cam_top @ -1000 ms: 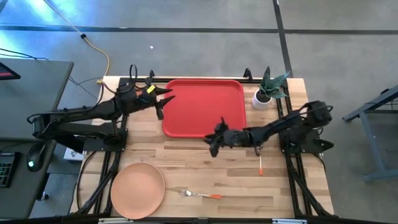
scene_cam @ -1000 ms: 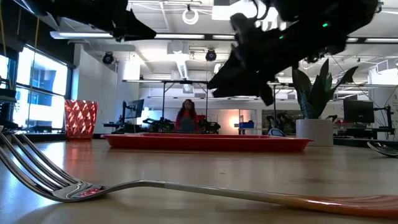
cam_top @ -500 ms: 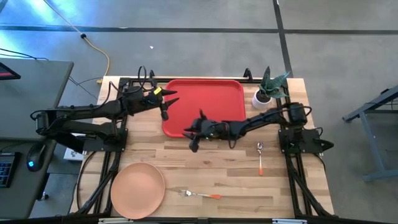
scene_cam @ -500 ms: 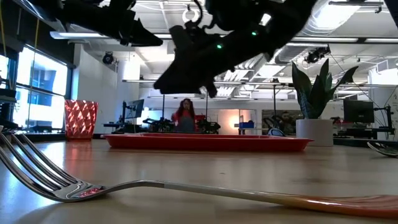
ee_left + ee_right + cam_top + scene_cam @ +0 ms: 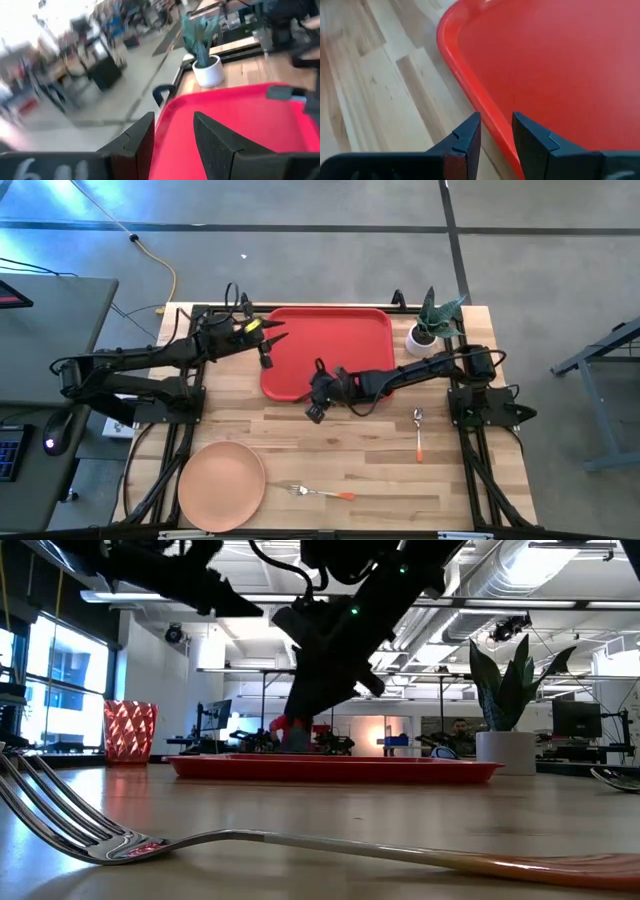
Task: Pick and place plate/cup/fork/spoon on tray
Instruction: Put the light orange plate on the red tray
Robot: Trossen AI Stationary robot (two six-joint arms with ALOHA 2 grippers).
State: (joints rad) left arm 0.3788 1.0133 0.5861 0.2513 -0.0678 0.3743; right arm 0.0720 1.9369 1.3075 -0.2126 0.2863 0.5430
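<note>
The red tray lies flat at the table's far middle. My right gripper points down at the tray's near left corner, open by a narrow gap. In the right wrist view its fingers stand on either side of the tray's rim. My left gripper hovers over the tray's left edge, open by a narrow gap. The peach plate lies at the near left, the fork to its right and the spoon at the right. The red cup stands left of the tray.
A white pot with a green plant stands at the tray's far right corner. Bare wood lies between the tray's near edge and the plate, fork and spoon. A person shows in the room behind the table.
My right gripper has gone toward the table's left edge, along the tray's near edge. It has then tipped down over the tray's near left corner. My left gripper has shifted a little toward the tray.
</note>
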